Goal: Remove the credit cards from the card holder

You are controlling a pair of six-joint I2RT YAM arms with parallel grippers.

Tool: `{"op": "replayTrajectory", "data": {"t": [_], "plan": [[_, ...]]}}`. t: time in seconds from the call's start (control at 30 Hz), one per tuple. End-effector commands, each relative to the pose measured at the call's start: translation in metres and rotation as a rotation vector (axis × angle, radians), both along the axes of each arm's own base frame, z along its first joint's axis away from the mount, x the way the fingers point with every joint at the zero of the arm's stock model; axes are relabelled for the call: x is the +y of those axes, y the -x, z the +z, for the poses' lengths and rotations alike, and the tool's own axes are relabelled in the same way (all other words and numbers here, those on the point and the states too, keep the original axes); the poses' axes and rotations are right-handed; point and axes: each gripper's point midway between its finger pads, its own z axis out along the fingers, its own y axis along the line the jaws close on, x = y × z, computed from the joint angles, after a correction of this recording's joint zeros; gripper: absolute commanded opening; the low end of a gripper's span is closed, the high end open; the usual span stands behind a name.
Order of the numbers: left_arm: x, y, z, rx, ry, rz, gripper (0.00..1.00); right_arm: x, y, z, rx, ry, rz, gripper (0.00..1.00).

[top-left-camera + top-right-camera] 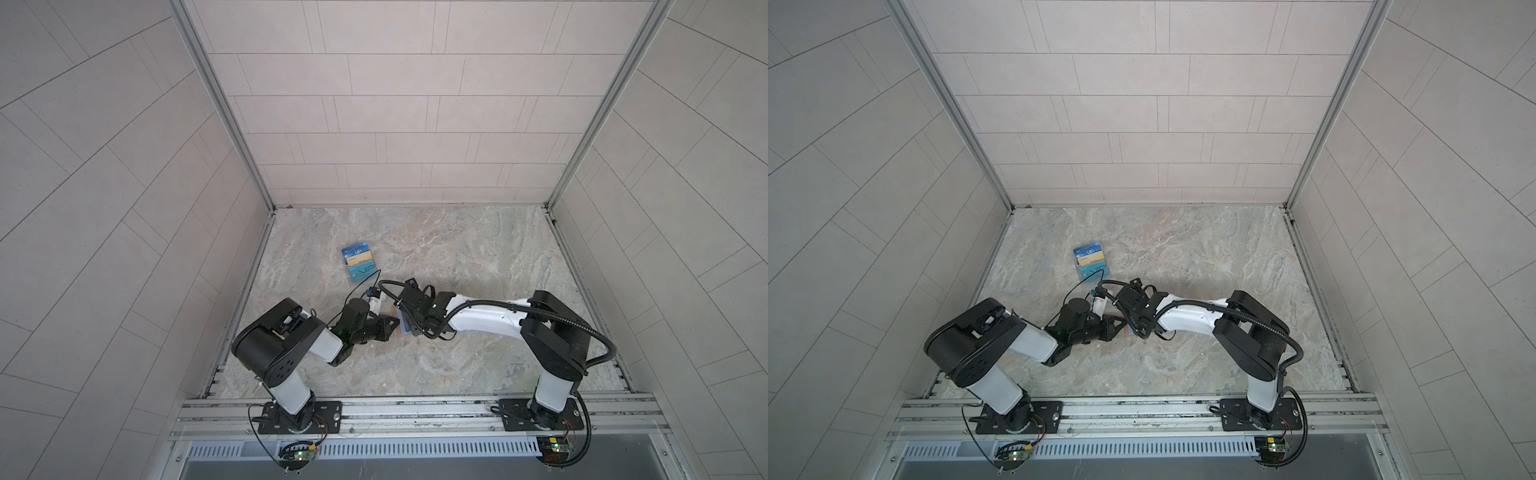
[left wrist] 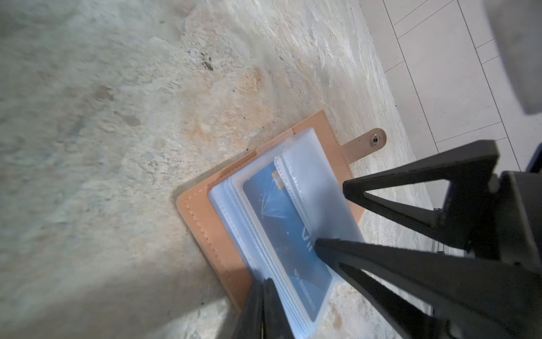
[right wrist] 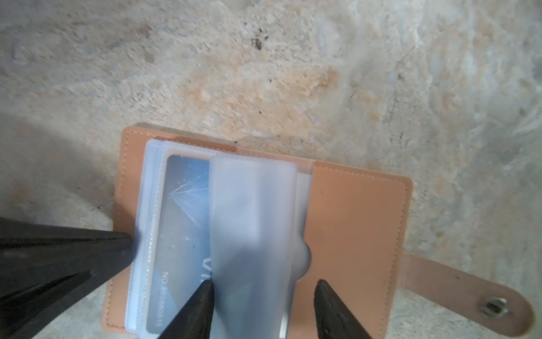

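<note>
Card holder (image 3: 352, 220) open flat on surface (image 3: 264, 73), centre, between our arms. Blue card (image 3: 181, 211) sleeved in left half, long axis along spine. Left fingers (image 2: 253, 311) clenched empty, tip on sleeve stack's outer edge. Right fingers (image 3: 196, 308) spread astride raised sleeve (image 3: 252, 205), not pinching. We judge them nearer card.

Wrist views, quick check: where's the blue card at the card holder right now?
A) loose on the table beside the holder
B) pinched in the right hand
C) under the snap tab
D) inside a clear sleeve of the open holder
D: the blue card lies behind clear plastic inside the open card holder. The right hand stands open around a flap of frosted sleeves, not on the card.
</note>
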Motion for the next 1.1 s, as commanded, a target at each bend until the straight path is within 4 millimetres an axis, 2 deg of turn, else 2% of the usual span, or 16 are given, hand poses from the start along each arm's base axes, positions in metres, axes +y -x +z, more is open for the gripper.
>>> {"op": "replayTrajectory", "data": {"t": [0.0,0.3,0.53,0.73,0.83,0.93,1.07], "plan": [[0.016,0.018,-0.033,0.105,-0.094,0.02,0.09,-0.02,-0.004,0.014,-0.032,0.061,-0.028,0.58],[0.016,0.017,-0.032,0.1,-0.097,0.02,0.09,-0.049,-0.01,0.022,-0.047,0.102,-0.058,0.58],[0.016,0.016,-0.028,0.091,-0.096,0.018,0.1,-0.076,-0.014,0.012,-0.018,0.115,-0.083,0.54],[0.016,0.014,-0.025,0.086,-0.098,0.026,0.1,-0.088,-0.014,0.027,-0.028,0.117,-0.079,0.5],[0.017,0.012,-0.025,0.088,-0.104,0.035,0.11,-0.088,-0.015,0.052,-0.094,0.101,-0.054,0.43],[0.017,0.01,-0.025,0.085,-0.104,0.04,0.12,-0.082,-0.014,0.075,-0.133,0.025,-0.025,0.42],[0.017,0.01,-0.023,0.079,-0.1,0.046,0.12,-0.04,0.002,0.078,-0.005,-0.245,0.1,0.43]]}}
